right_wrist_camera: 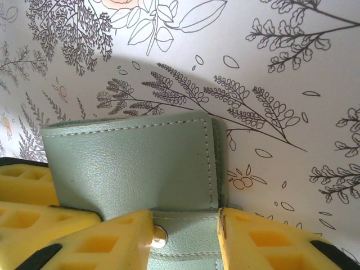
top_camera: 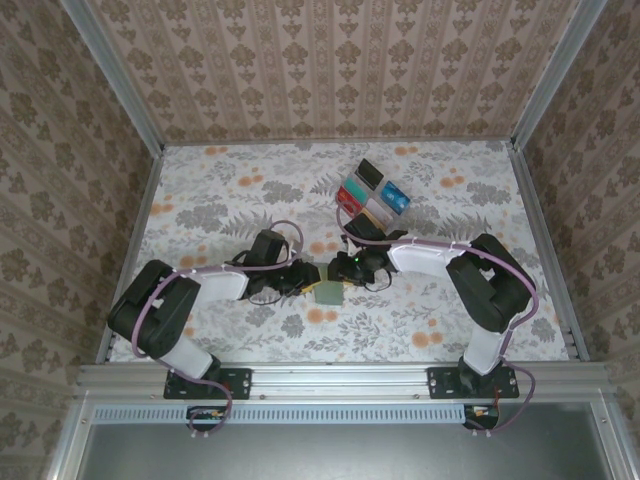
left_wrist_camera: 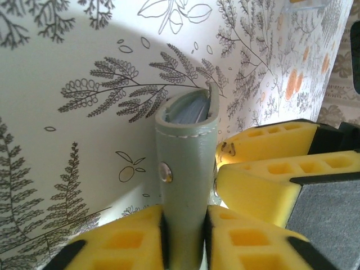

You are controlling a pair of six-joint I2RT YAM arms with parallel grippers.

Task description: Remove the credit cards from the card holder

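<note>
Card holder (top_camera: pixel 328 293): sage-green folding wallet, folded shut, at the middle of the tabletop's (top_camera: pixel 230 190) width and closer to its near edge than its far one. It sits between the two grippers. Whether it rests on the surface cannot be told.
Holder, open end: seen edge-on from the left wrist, with paler blue-grey inner pockets (left_wrist_camera: pixel 188 109) between the two panels. Whether they contain anything cannot be told.
Holder, fastening: a stitched strap (right_wrist_camera: pixel 185 225) crosses one face and carries a metal snap stud (right_wrist_camera: pixel 159 236).
Left gripper (left_wrist_camera: pixel 183 230): clamped on the holder. Its yellow fingers (left_wrist_camera: pixel 126 242) press both panels with only the wallet's thickness between them.
Right gripper (right_wrist_camera: pixel 185 236): its yellow fingers (right_wrist_camera: pixel 270 242) stand a little apart, tips against the strapped face, with the strap showing between them. Whether they pinch it cannot be told.
Credit cards (top_camera: pixel 372 192): a close cluster lying flat toward the far edge, right of centre and well apart from the holder. Black, teal, blue, red and whitish cards can be made out.
Tabletop: pale floral print with grey foliage and orange blooms.
Arms: left arm (top_camera: pixel 165 305) and right arm (top_camera: pixel 490 285) reach inward from the near edge, and their wrists meet at the holder.
</note>
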